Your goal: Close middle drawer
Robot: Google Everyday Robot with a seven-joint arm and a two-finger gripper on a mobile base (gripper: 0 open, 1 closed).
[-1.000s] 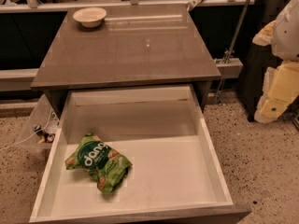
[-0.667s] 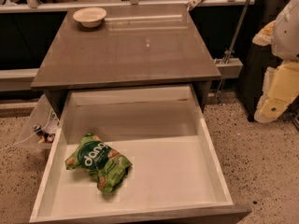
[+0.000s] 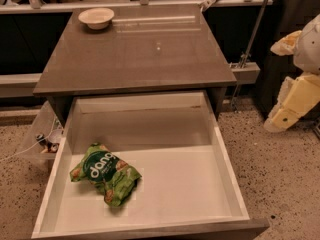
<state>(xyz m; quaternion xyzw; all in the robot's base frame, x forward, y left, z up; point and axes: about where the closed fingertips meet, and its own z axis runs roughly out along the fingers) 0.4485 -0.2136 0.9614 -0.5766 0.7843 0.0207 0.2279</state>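
Speckled terrazzo floor (image 3: 285, 184) runs around the cabinet on both sides.

Cabinet top (image 3: 150, 59): glossy grey-brown slab filling the upper middle of the view, catching a pale streak of reflected light near its far edge.

Middle drawer (image 3: 195, 184): pulled far out from under the cabinet top toward the camera, fully exposed. Off-white inner walls and floor. Its grey-brown front panel (image 3: 150, 232) sits at the very bottom of the view, partly cut off. The back wall lies in shadow beneath the slab's front lip.

Robot arm (image 3: 300, 91): cream and white segments at the right edge, over the floor, well apart from the drawer and touching nothing. The gripper (image 3: 281, 116) appears to be the lower cream end of the arm, angled down and to the left, right of the cabinet's front corner. Cannot tell whether it is open or shut; it holds nothing that can be made out.

1 green snack bag (image 3: 106, 174): crumpled, white lettering, lying flat on the drawer floor in the left half, near the left wall but not touching it.

1 clear plastic pouch (image 3: 42, 134): beside the cabinet's left side, small dark items inside, too small to tell.

1 pale shallow bowl (image 3: 96, 17): upright on the far left corner of the cabinet top.
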